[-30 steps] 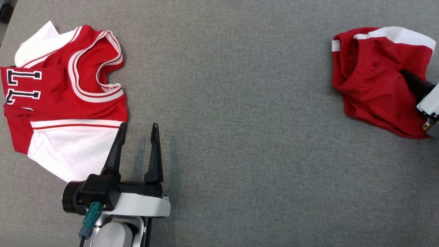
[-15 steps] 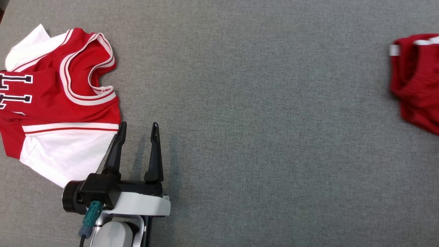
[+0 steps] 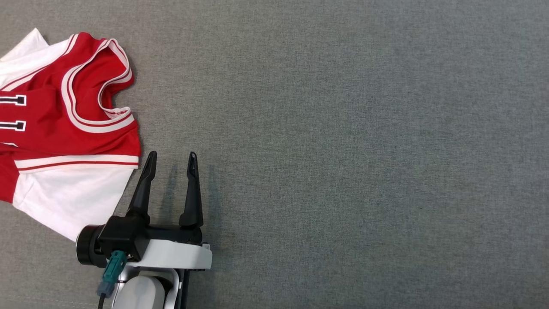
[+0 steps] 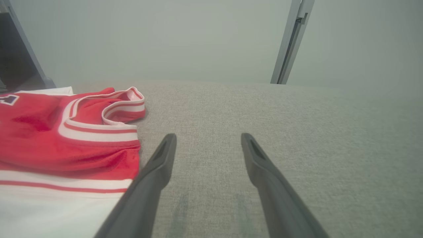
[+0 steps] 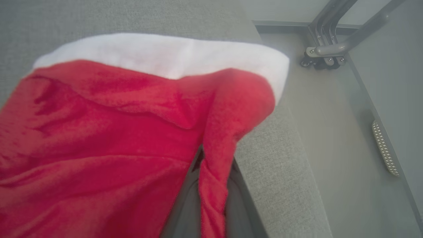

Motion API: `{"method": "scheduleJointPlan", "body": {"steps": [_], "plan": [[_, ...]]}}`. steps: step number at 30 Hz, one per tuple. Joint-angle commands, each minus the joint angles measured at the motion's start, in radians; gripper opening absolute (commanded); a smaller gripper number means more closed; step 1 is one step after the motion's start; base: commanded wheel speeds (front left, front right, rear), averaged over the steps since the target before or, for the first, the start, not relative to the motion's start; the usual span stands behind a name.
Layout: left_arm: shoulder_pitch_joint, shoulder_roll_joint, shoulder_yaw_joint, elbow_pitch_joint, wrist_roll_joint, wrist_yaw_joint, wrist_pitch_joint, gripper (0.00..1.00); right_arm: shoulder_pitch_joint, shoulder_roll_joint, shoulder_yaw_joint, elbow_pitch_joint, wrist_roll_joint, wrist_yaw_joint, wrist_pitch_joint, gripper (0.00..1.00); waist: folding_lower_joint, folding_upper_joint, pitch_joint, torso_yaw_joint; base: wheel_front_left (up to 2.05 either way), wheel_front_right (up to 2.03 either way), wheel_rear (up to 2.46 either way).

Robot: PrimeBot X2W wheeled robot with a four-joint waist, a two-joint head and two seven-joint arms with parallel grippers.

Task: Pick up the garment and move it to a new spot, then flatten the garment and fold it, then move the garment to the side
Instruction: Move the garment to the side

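The garment (image 3: 64, 128), a red jersey with white sleeves, striped trim and black numbers, lies crumpled at the left of the grey cloth surface (image 3: 343, 150). My left gripper (image 3: 171, 156) stands open just right of its white sleeve, with nothing between the fingers. The left wrist view has the garment (image 4: 66, 138) left of the spread left gripper (image 4: 208, 137). In the right wrist view my right gripper (image 5: 213, 172) is shut on a fold of red shorts (image 5: 115, 132) with a white band (image 5: 165, 56). The cloth hides part of its fingers.
The right wrist view looks over the surface's right edge (image 5: 290, 148) to a grey floor (image 5: 337, 132). A metal frame on castors (image 5: 327, 53) stands there. Behind the surface, the left wrist view has a pale wall and a metal post (image 4: 290, 43).
The red shorts and the right gripper have gone out past the right edge of the head view. The garment sits further left in the picture as the camera turned. The left gripper stays open.
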Motion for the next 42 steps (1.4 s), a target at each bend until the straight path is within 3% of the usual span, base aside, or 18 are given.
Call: {"method": "scheduleJointPlan", "body": {"steps": [1, 9, 10, 11, 22, 26, 32, 37, 42], "plan": [[-0.019, 0.004, 0.002, 0.001, 0.007, -0.004, -0.002, 1.00, -0.013, 0.003, -0.003, 0.027, -0.019, 0.000, -0.016, 0.00, 0.0000, 0.0000, 0.003, -0.006, 0.00, 0.00, 0.00], [-0.028, 0.004, -0.002, 0.004, 0.011, -0.010, -0.002, 1.00, -0.052, 0.027, 0.014, 0.138, -0.078, 0.000, -0.066, 0.00, 0.0000, 0.0000, 0.009, -0.015, 0.00, 0.00, 0.00], [-0.027, 0.004, -0.002, 0.005, 0.012, -0.011, -0.002, 1.00, -0.056, 0.030, 0.014, 0.149, -0.081, 0.000, -0.073, 0.42, 0.0000, 0.0000, 0.008, -0.014, 0.00, 0.00, 0.00], [-0.026, 0.004, -0.002, 0.006, 0.013, -0.011, -0.002, 1.00, -0.060, 0.037, 0.016, 0.161, -0.085, 0.000, -0.073, 1.00, 0.0000, 0.0000, 0.007, -0.014, 0.00, 0.00, 0.00], [-0.004, 0.004, -0.004, 0.014, 0.004, -0.009, -0.002, 1.00, -0.114, 0.051, 0.054, 0.212, -0.152, 0.000, -0.128, 1.00, 0.0000, 0.0000, -0.044, -0.018, 0.00, 0.00, 0.00], [0.005, 0.004, -0.010, 0.015, -0.004, -0.004, -0.002, 1.00, -0.146, 0.086, 0.048, 0.183, -0.148, 0.000, -0.182, 1.00, 0.0000, 0.0000, -0.080, -0.025, 0.00, 0.00, 0.00], [0.023, 0.004, 0.012, 0.012, -0.009, -0.004, -0.002, 1.00, -0.122, 0.183, 0.065, -0.010, -0.069, 0.000, -0.269, 1.00, 0.0000, 0.0000, -0.154, -0.050, 0.00, 0.00, 0.00], [0.026, 0.004, 0.030, 0.007, -0.018, -0.006, -0.002, 1.00, -0.058, 0.215, 0.107, -0.196, -0.030, 0.000, -0.367, 1.00, 0.0000, 0.0000, -0.222, -0.073, 0.00, 0.00, 0.00], [0.019, 0.004, 0.042, -0.014, -0.026, -0.005, -0.002, 1.00, 0.026, 0.280, 0.071, -0.324, 0.003, 0.000, -0.472, 1.00, 0.0000, 0.0000, -0.274, -0.088, 0.00, 0.00, 0.00]]}}
